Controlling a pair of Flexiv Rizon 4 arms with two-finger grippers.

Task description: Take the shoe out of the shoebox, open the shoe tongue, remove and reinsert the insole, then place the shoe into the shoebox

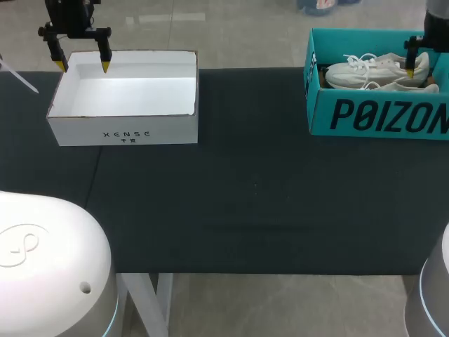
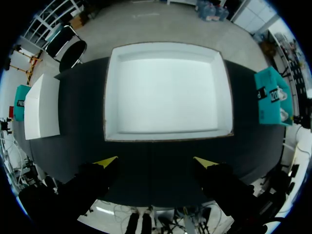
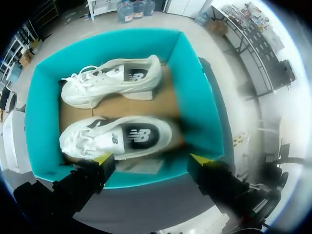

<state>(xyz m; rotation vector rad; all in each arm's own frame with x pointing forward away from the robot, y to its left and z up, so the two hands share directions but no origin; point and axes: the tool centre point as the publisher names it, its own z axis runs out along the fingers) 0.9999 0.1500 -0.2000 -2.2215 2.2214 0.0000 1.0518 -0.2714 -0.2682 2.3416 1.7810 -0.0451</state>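
The teal shoebox [image 1: 379,116] stands open at the table's back right, and the whole box shows in the right wrist view. Two white sneakers sit upright in it, one farther [image 3: 117,80] and one nearer [image 3: 122,136] to my right gripper [image 3: 151,159]. That gripper hangs open above the box's near wall, touching nothing. In the head view only one of its fingertips [image 1: 410,69] shows, over the shoes [image 1: 372,69]. My left gripper [image 1: 83,67] hovers open over the back left of a white box [image 1: 126,130].
The white box [image 2: 165,135] is open-topped with nothing inside; it sits ahead of the left gripper [image 2: 156,162]. The teal shoebox [image 2: 270,97] shows far off to one side of it. Dark tabletop [image 1: 252,189] stretches between and in front of both boxes.
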